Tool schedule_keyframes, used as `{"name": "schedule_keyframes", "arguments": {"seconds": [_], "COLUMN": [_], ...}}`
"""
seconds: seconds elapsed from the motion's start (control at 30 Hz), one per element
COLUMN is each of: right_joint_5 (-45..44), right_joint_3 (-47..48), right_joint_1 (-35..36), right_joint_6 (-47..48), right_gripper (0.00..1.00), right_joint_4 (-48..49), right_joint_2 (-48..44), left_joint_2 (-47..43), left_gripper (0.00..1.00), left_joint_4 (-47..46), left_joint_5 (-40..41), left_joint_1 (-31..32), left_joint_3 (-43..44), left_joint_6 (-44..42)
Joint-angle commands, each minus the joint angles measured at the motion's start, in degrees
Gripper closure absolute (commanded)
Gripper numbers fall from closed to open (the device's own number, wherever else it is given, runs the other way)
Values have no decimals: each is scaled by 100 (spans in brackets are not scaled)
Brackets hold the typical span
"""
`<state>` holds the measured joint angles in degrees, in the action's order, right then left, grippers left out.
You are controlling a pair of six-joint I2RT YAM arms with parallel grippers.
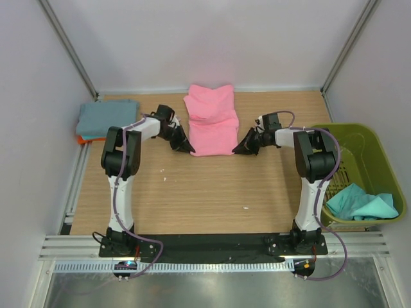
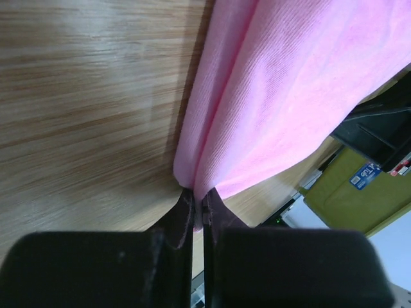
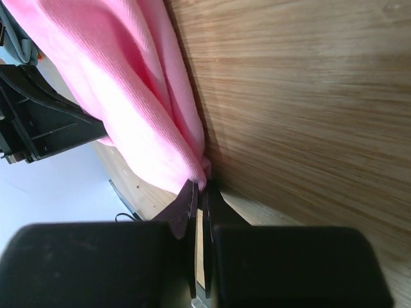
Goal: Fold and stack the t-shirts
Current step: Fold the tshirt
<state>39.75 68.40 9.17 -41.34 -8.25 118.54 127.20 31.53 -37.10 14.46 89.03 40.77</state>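
Pink t-shirt (image 1: 210, 122) is lying folded on the wooden tabletop (image 1: 192, 192), to the left of the olive-green basket (image 1: 379, 154) and apart from it.

Grip: the left gripper (image 1: 191, 149) is sitting at the shirt's near corner on the side away from the basket. The right gripper (image 1: 236, 151) is sitting at the near corner on the basket side. Both are clenching, each pinching a bit of the pink hem between closed fingertips. The shirt is lying between the two grippers and reaching away from them toward the back wall.

Count:
- T-shirts, four: one pink.
- One grey-blue t-shirt (image 1: 108, 117), folded, lying far left of the basket beyond the pink one.
- One orange t-shirt (image 1: 81, 138), showing only as an edge peeking out beneath the grey-blue.
- One teal t-shirt (image 1: 359, 202), crumpled inside the basket at its near end.
- Grippers, two. Basket, one.

Views: the overhead camera is giving the full layout, but the fingertips are too small there to judge. The wrist cameras are showing the pinches close up, with layered pink edges gathering into the closed tips. The left wrist view is also catching a corner of the basket past the shirt.
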Motion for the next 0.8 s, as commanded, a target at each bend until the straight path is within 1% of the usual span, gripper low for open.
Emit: {"name": "schedule_keyframes", "arguments": {"seconds": [0.0, 0.13, 0.37, 0.6, 0.77], "right_joint_5": [-345, -336, -240, -125, -63], "right_joint_3": [42, 59, -186, -573, -460], "right_joint_1": [41, 24, 24, 32, 41], "right_joint_6": [179, 372, 425, 495, 679], "right_gripper": [99, 98, 99, 99, 99], "right_joint_4": [-89, -335, -555, -993, -1547], "right_joint_2": [-59, -410, -1411, -2308, -2643], "left_joint_2": [-98, -432, -1284, -2321, -3155], "left_gripper": [100, 100, 100, 100, 100], "left_joint_4": [-182, -349, -375, -262, -59], "left_joint_5": [-7, -209, -254, -122, 115], "left_joint_1": [48, 83, 303, 575, 769], "left_joint_3": [-97, -211, -421, -966, -1590], "left_joint_6": [10, -34, -166, -263, -395]}}
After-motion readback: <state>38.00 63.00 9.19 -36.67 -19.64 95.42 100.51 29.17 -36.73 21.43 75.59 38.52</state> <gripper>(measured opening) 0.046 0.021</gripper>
